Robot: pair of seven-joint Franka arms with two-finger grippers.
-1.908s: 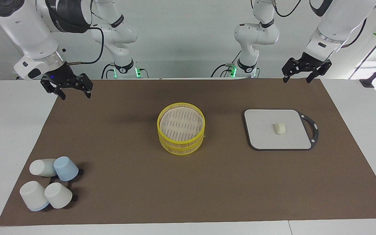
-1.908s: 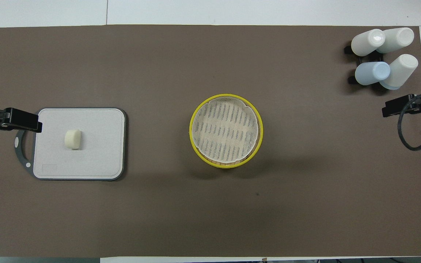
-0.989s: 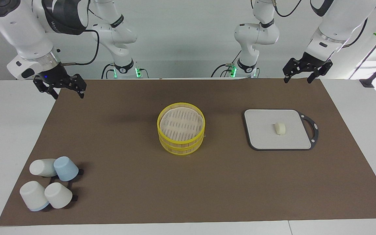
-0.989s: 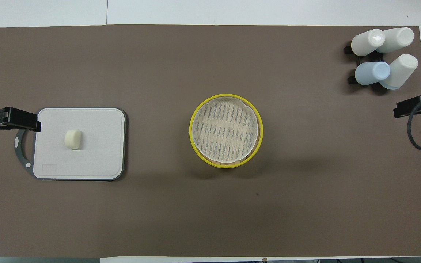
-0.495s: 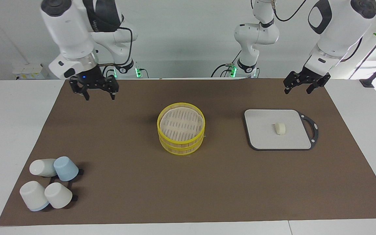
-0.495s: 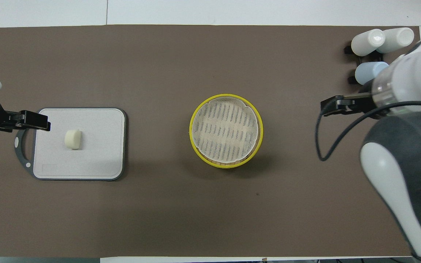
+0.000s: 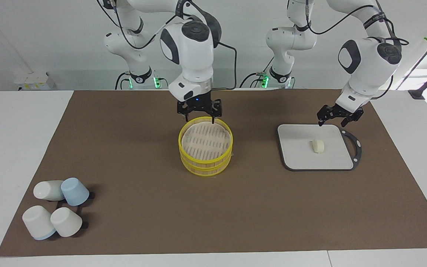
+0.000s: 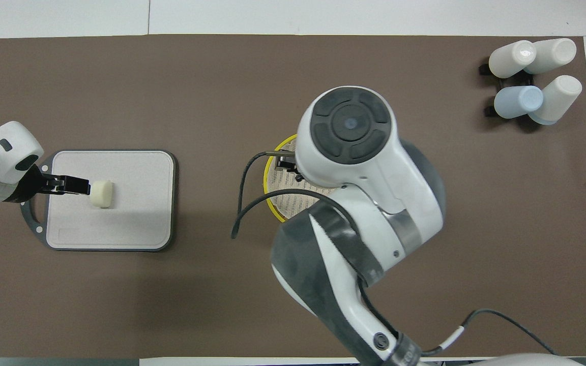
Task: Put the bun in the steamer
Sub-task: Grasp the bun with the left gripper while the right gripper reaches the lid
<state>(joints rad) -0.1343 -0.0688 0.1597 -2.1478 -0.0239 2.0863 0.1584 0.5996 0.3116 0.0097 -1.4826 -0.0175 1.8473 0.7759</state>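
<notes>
Toward the right arm's end of the tabletop (image 7: 20, 122), farthest from the robots: four cups (image 7: 56, 207), three white and one blue, lying close together on a small black rack at the corner of the brown mat (image 7: 143, 207).

At the middle of the mat: steamer (image 7: 205, 151), round, with yellow rims, two tiers, pale slatted floor showing on top, empty. Over its middle: right gripper (image 7: 199, 119), pointing down, fingers (image 7: 187, 118) spread apart, holding nothing. From overhead, much of the steamer (image 8: 279, 201) hidden under this arm.

Toward the left arm's end: grey board (image 7: 298, 155) with a dark border and a handle loop, flat on the mat. On the board, near its middle: bun (image 7: 318, 145), small and cream-white, lying free. Over the board's edge on the handle side: left gripper (image 7: 338, 118), low, fingers apart, holding nothing. From overhead, fingertips close beside the bun (image 8: 101, 194); contact not visible in the facing view, gripper apart from it.
</notes>
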